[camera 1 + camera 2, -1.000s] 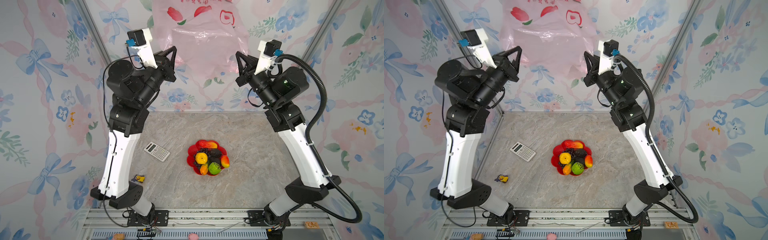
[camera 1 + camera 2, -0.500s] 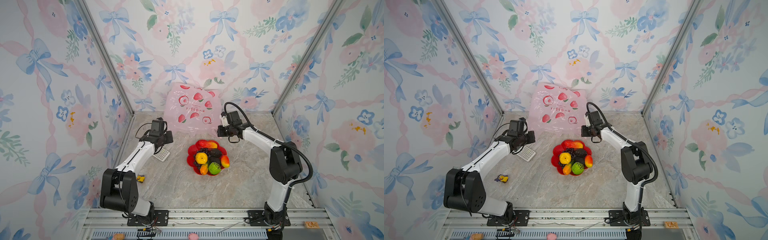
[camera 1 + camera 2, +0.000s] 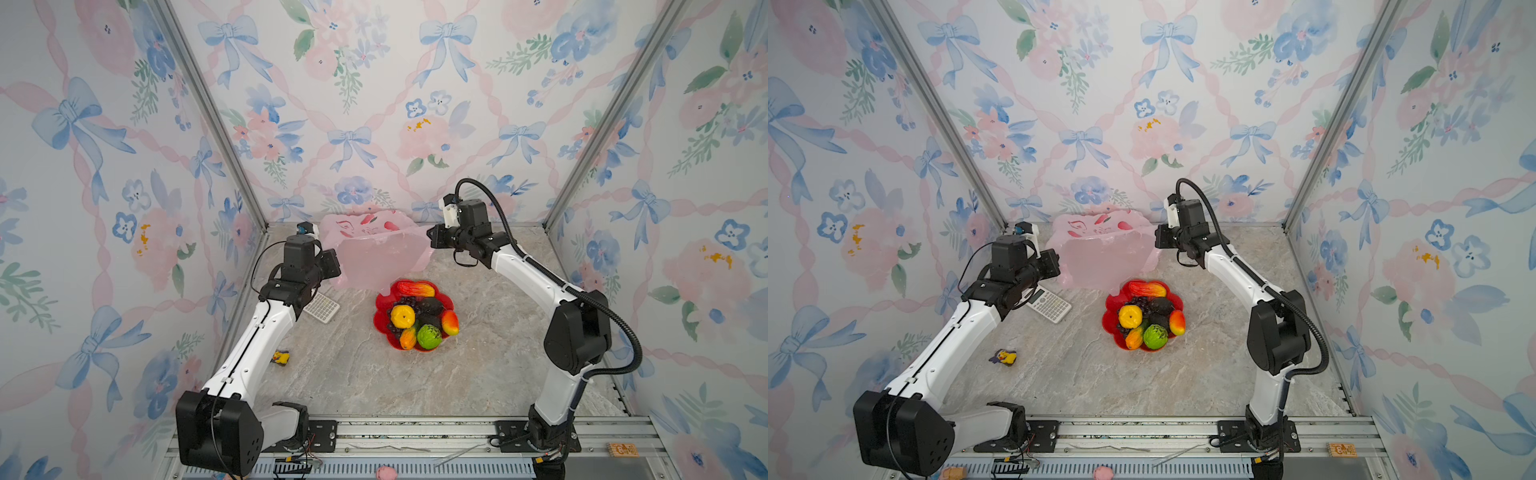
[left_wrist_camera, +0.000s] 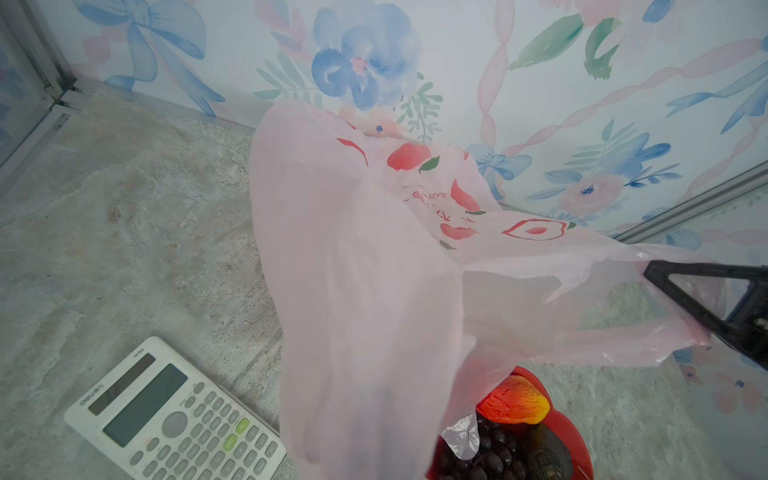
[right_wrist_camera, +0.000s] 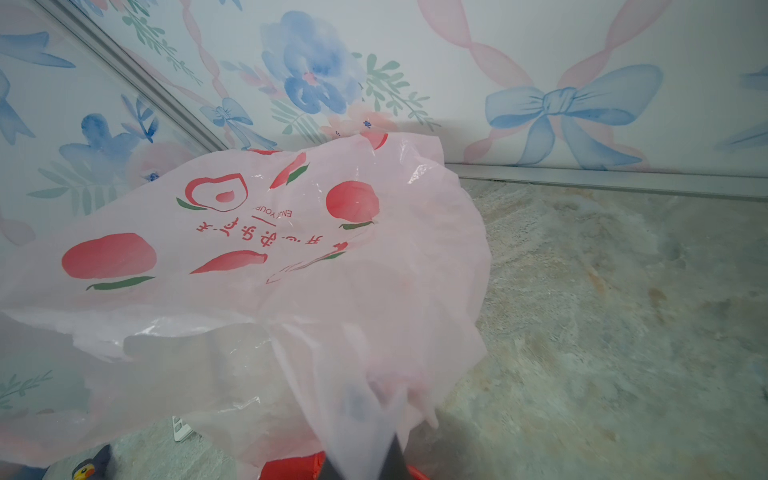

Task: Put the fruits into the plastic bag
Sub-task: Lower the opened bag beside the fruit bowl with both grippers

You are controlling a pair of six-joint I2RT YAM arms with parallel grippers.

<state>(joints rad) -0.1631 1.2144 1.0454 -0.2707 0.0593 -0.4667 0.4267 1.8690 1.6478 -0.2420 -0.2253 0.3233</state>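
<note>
Nothing is bagged yet: all the fruits (image 3: 417,318) sit heaped on the red plate (image 3: 380,308), with the plastic bag (image 3: 380,253) stretched just at its twelve o'clock. Your left gripper (image 3: 336,266) and right gripper (image 3: 431,240) each pinch one side of it. The marbled table (image 3: 374,382) also carries a calculator (image 3: 321,307) at the plate's nine o'clock and a toy duck (image 3: 281,357) near eight; floral walls (image 3: 374,104) close three sides.

The calculator (image 4: 174,419), at 9 o'clock from the red plate (image 3: 379,309), bears the brand "deli" beside its display. The plastic bag (image 5: 257,257), at 11 o'clock from the plate, carries red "ENJOY YOUR" above red brush-style characters too loose to read.
</note>
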